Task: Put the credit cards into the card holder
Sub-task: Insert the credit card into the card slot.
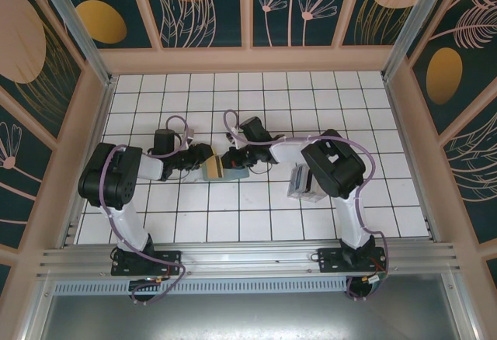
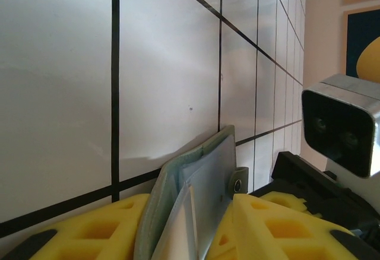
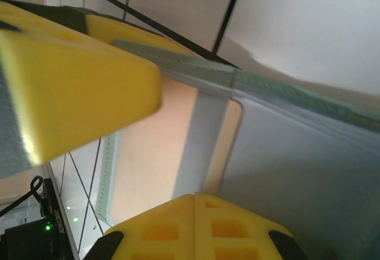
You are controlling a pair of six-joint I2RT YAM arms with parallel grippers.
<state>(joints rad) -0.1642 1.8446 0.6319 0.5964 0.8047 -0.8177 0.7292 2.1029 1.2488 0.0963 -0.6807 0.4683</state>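
Note:
The grey-green card holder (image 2: 205, 183) stands on edge between my left gripper's (image 2: 190, 212) yellow fingers, which are part open around it, and its pale blue-green pockets gape open. In the top view the card holder (image 1: 234, 174) sits mid-table between the left gripper (image 1: 208, 166) and the right gripper (image 1: 237, 160). My right gripper (image 3: 196, 200) is shut in front of a glossy tan credit card (image 3: 172, 153) with a grey stripe. The card's far end lies against the holder's pale inner face (image 3: 297, 171), just under its stitched rim. The left gripper's finger (image 3: 71, 88) is close at the upper left.
A translucent grey-white box (image 1: 305, 185) rests on the white tiled floor by the right arm's elbow. The right wrist camera housing (image 2: 341, 123) hangs close beside the left fingers. Patterned walls ring the floor.

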